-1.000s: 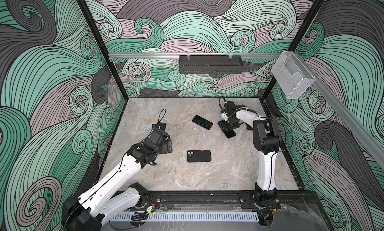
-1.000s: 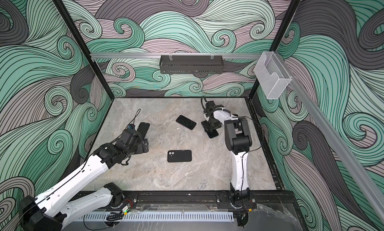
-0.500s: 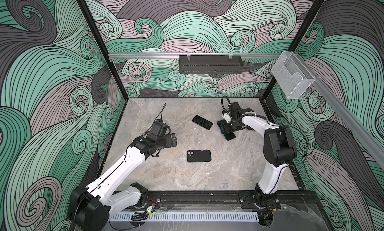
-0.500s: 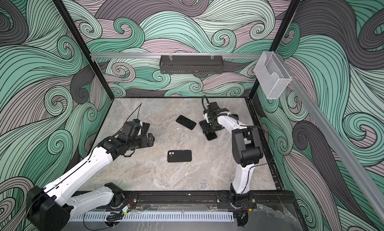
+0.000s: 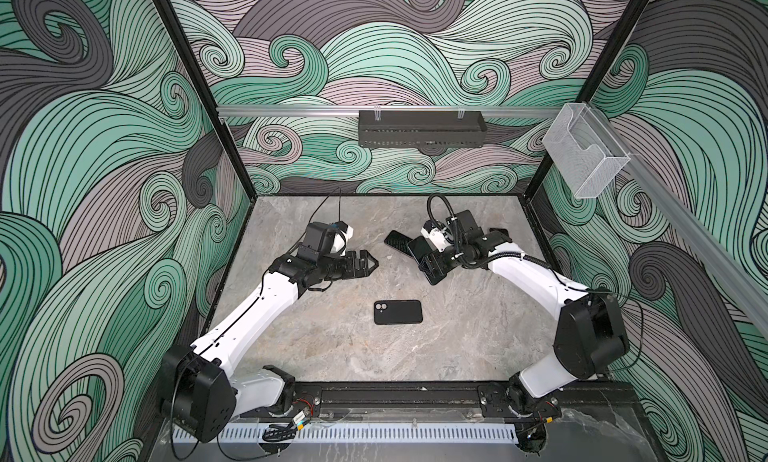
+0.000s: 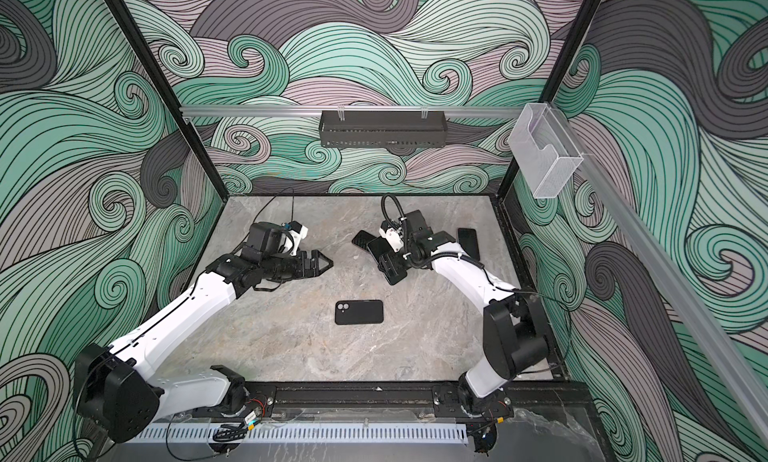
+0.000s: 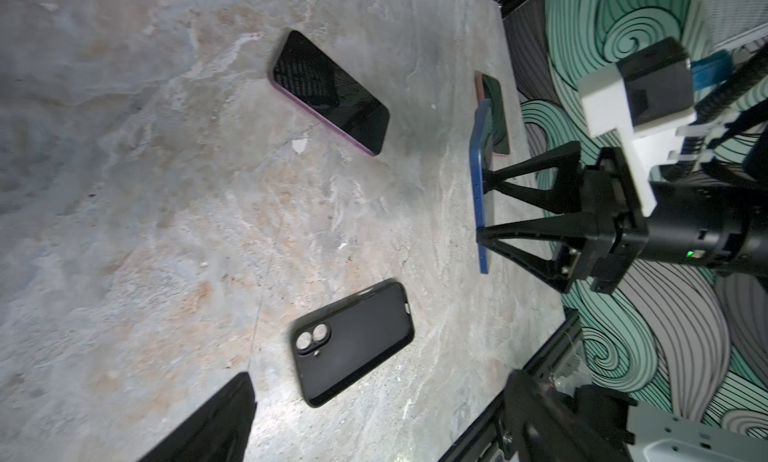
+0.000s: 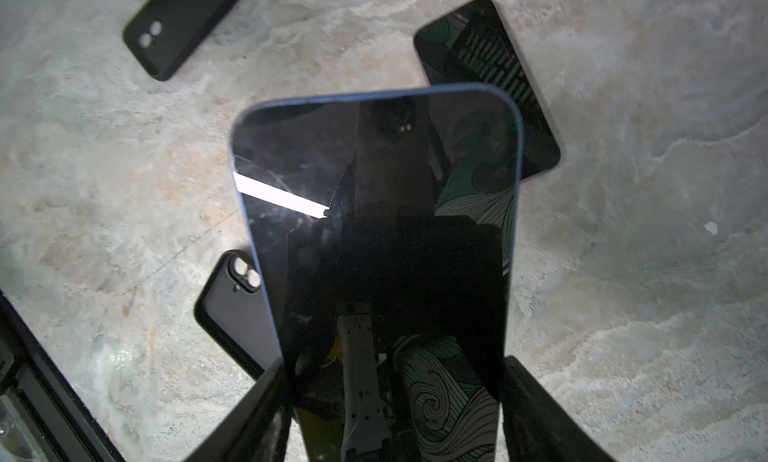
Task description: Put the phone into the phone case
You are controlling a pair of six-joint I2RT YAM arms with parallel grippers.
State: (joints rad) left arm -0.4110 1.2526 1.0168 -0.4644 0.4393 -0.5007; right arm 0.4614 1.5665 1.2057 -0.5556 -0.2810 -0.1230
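- In both top views, the right gripper point(image 5: 428, 254) clamps a blue-edged phone point(image 5: 417, 246) by its long sides, right of centre toward the rear of the table point(image 5: 332, 356). The left gripper point(image 5: 368, 264) hangs spread and empty, facing it across a bare gap.
- A black case point(image 5: 398, 312) lies flat nearer the front, between the two arms. Its long axis runs across the table, camera holes toward the left arm. We judge both grippers about equally near it.
- In the right wrist view, a second case point(image 6: 392, 275) shows over by the left arm. A second phone point(image 6: 360, 237) lies just beyond the held one's tip, and a third phone point(image 6: 467, 242) sits by the right wall.
- From the left wrist, we see the phone point(image 7: 478, 157) edge-on, pinched in the right gripper point(image 7: 484, 206) and seemingly clear of the table. The case point(image 7: 353, 343) lies apart from it, toward the front rail.
- From the right wrist, the phone point(image 8: 374, 215) fills the frame screen-up, its long axis pointing straight out from the fingers point(image 8: 249, 414). The case point(image 8: 232, 310) peeks from under one long edge, and the second case point(image 8: 174, 28) lies well apart on that same side. We cannot tell which case is meant. For either, we reckon the phone must swing until its long axis matches the case's before it goes down.
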